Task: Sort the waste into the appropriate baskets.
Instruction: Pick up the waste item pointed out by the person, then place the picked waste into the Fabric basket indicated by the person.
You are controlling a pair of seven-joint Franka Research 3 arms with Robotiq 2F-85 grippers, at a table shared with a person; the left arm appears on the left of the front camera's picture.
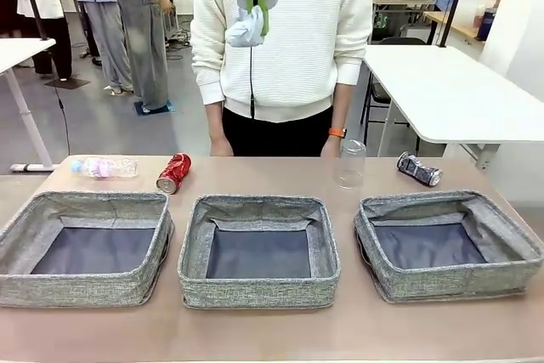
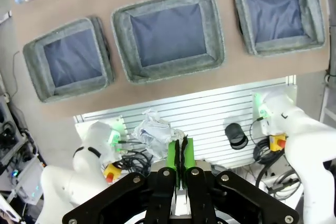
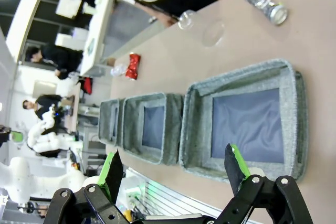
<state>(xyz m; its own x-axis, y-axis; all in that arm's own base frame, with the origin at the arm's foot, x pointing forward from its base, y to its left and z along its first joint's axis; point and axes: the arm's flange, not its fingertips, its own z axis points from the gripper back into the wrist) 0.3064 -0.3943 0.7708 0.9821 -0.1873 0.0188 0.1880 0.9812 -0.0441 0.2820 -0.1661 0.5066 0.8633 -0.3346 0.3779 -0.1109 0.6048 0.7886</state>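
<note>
A brown table [image 1: 272, 178] stands on a grey floor [image 1: 93, 116]. Behind it to the right is a white table [image 1: 450, 91] with a dark chair [image 1: 371, 91] beside it. Another white table [image 1: 17, 50] stands at the left. People [image 1: 127, 23] stand farther back.

Three grey woven baskets, left [image 1: 81, 288], middle [image 1: 259, 291] and right [image 1: 450, 282], sit in a row along the near side of my bench, their dark blue-grey linings showing. Beyond them by the far edge I see a clear pink-labelled bottle [image 1: 106, 167] lying on its side at far left, a crushed red can [image 1: 173, 173] just beside it, a clear plastic cup [image 1: 350, 164] standing on end, and a crushed dark-silver can [image 1: 419, 169] lying at right. A crumpled white paper ball [image 1: 246, 30] hangs high above the bench, pinched in my left end effector [image 2: 181, 148].
</note>
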